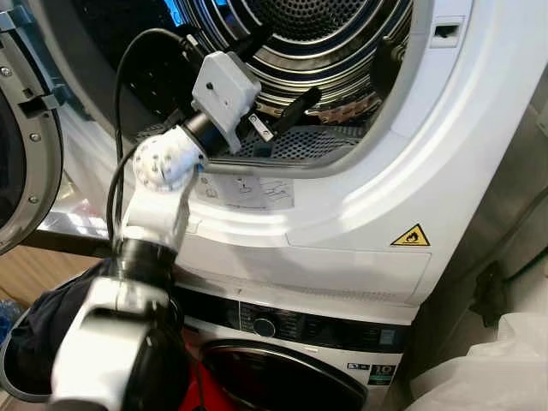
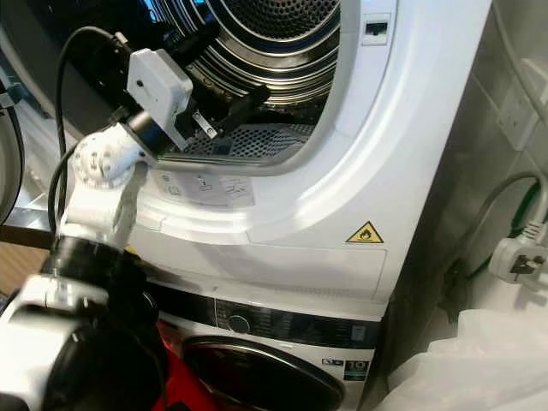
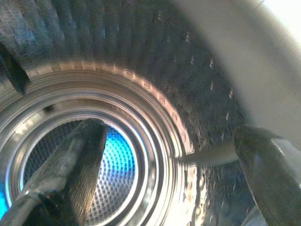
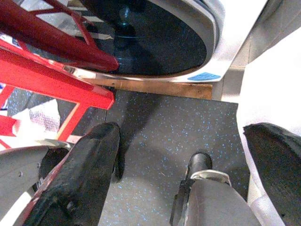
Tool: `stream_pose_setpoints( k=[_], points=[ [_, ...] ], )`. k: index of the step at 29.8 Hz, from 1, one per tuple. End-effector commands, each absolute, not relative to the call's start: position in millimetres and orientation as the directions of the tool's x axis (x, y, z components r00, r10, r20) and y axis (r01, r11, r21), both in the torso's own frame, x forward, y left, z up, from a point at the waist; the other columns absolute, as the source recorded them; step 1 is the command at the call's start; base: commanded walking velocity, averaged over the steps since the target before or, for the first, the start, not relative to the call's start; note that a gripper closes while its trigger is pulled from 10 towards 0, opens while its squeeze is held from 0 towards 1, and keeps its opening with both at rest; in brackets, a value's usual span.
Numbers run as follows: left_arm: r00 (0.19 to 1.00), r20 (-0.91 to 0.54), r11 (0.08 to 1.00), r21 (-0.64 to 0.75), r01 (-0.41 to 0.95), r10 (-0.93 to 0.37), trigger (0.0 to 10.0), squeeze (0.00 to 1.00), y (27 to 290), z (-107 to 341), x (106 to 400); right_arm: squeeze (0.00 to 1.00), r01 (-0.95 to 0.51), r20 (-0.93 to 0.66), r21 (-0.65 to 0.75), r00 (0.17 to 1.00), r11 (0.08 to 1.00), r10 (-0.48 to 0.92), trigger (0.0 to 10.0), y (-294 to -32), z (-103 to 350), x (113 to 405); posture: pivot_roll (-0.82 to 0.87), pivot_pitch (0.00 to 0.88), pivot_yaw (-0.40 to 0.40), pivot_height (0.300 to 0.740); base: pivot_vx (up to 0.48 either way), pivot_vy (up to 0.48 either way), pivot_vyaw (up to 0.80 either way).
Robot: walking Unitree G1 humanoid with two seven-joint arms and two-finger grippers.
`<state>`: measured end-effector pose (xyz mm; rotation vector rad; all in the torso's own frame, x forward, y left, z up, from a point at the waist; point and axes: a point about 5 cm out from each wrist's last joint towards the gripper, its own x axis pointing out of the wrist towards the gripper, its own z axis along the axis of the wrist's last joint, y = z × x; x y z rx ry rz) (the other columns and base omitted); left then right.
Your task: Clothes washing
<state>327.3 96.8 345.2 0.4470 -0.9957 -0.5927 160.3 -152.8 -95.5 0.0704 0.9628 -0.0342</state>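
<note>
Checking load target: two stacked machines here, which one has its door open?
The upper machine, the one with the flame warning sticker: its steel drum is exposed and the left gripper reaches into it. The lower machine's dark glass door is shut.

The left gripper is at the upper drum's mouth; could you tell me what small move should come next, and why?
Probably draw the left gripper back out toward the dark clothes heaped low on the robot's left. Its fingers stand open with nothing between them, and the drum ahead looks bare, so there seems nothing to take from it.
</note>
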Motion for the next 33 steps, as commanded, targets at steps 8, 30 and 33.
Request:
stream_pose_setpoints(
  k=[8, 30, 33],
  points=[
    [0.49, 0.718, 0.832, 0.555, 0.025, -0.494, 10.0, 0.0, 102.1, 328.6, 289.5, 0.0, 0.065, -0.814, 0.075, 0.581, 0.995, 0.023, 10.0, -140.1, -94.2, 163.8, 0.07, 0.0, 0.152, 0.74, 0.0, 0.0, 0.0],
    [0.912, 0.405, 0.871, 0.469, -0.146, -0.065, 10.0, 0.0, 170.6, 176.3, 265.7, 0.0, 0.058, -0.82, 0.065, 0.572, 0.996, 0.02, 10.0, -137.2, -95.1, 162.0, 0.08, 0.0, 0.157, 0.74, 0.0, 0.0, 0.0],
    [0.912, 0.406, 0.871, 0.468, -0.15, -0.061, 10.0, 0.0, 170.3, 176.1, 265.4, 0.0, 0.058, -0.82, 0.065, 0.572, 0.996, 0.02, 10.0, -137.2, -95.1, 162.0, 0.08, 0.0, 0.157, 0.74, 0.0, 0.0, 0.0]
  ],
)
